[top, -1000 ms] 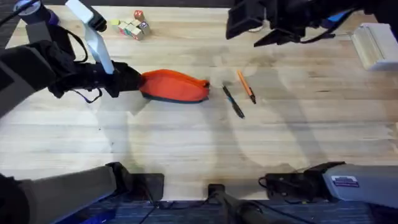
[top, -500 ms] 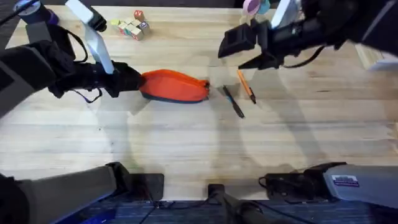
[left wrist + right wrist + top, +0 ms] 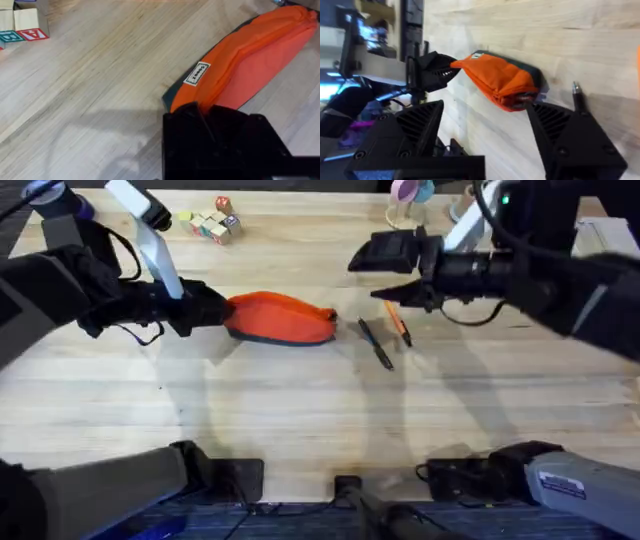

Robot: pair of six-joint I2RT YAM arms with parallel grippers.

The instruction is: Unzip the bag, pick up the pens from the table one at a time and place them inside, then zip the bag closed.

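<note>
The black pen (image 3: pixel 376 344) and orange pen (image 3: pixel 397 320) lay on the table (image 3: pixel 300 420), just right of the bag (image 3: pixel 282 318). The left gripper (image 3: pixel 222 310) pinched the bag's left end. The right gripper (image 3: pixel 385 268) hung open above the pens.

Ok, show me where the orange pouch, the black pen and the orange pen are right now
orange pouch (image 3: pixel 280 318), overhead view, middle of its orange fabric side.
black pen (image 3: pixel 376 345), overhead view, middle of its barrel.
orange pen (image 3: pixel 400 326), overhead view, visible part of its barrel below the right gripper.
</note>
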